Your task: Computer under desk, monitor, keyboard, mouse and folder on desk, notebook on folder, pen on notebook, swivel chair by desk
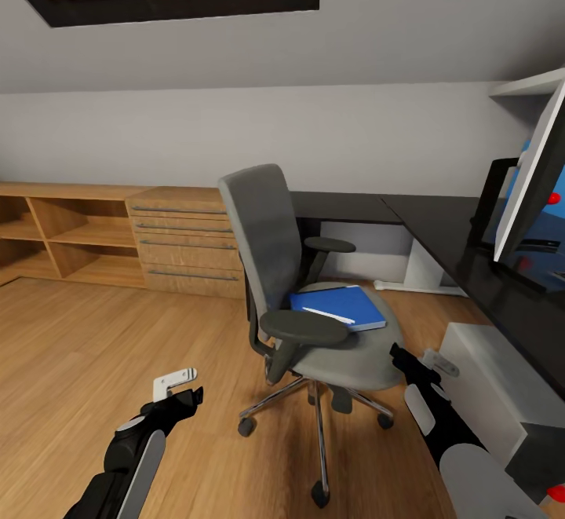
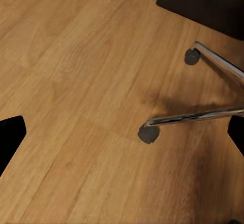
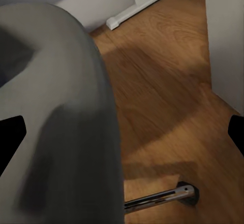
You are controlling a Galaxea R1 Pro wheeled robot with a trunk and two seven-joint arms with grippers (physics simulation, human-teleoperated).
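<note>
The grey swivel chair point(image 1: 271, 252) stands in the middle of the room, left of the black desk point(image 1: 471, 256). On its seat lies a flat blue folder or notebook point(image 1: 349, 303); I cannot tell which, or whether both are stacked. A white pen point(image 1: 328, 316) rests on it. The monitor point(image 1: 534, 166) stands on the desk at the far right. Low at the right is the computer point(image 1: 541, 456) with a red spot. My left gripper point(image 1: 182, 387) hangs open over the floor, left of the chair's base point(image 2: 193, 115). My right gripper point(image 1: 420, 360) is open beside the seat point(image 3: 56, 107). The keyboard and mouse are out of view.
A light wooden drawer chest point(image 1: 188, 240) and open shelves point(image 1: 63, 232) line the back wall at the left. The desk's white foot point(image 3: 142, 5) runs along the floor behind the chair. Wooden floor point(image 1: 94, 346) lies open at the left. A sloped ceiling with a skylight is overhead.
</note>
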